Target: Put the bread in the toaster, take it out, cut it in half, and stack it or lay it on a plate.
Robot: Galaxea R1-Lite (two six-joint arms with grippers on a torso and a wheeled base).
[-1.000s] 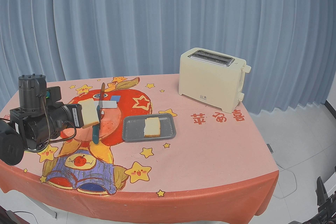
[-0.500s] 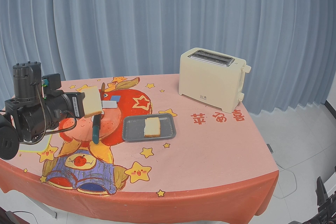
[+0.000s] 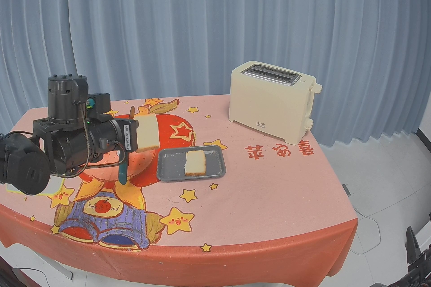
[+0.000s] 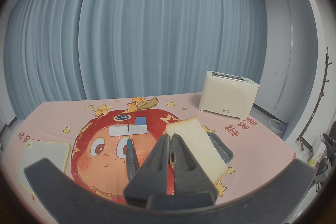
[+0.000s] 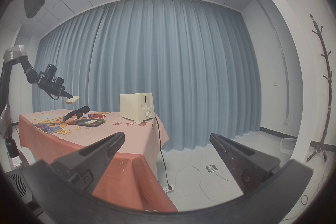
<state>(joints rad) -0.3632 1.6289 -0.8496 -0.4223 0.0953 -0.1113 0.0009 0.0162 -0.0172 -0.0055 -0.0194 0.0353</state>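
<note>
My left gripper (image 3: 136, 136) hangs above the table just left of the grey tray (image 3: 168, 167), shut on a half slice of bread (image 3: 148, 132). In the left wrist view the fingers (image 4: 170, 139) are pressed together with that bread (image 4: 199, 147) sticking out beside them. Another half slice (image 3: 195, 162) lies flat on the tray. The cream toaster (image 3: 269, 99) stands at the back right of the table, its slots empty. A knife with a teal handle (image 3: 122, 172) lies under my left arm. My right gripper (image 5: 166, 135) is open and empty, low and off the table's right side.
A pale cutting board (image 4: 42, 158) lies near the table's left edge. A white strip (image 4: 127, 130) and a small blue block (image 4: 140, 120) sit on the printed cloth behind the knife. The toaster's cord (image 5: 161, 161) hangs down to the floor.
My left gripper has lifted the bread half and carried it to the right, from over the knife to the tray's left edge. The rest has stayed put.
</note>
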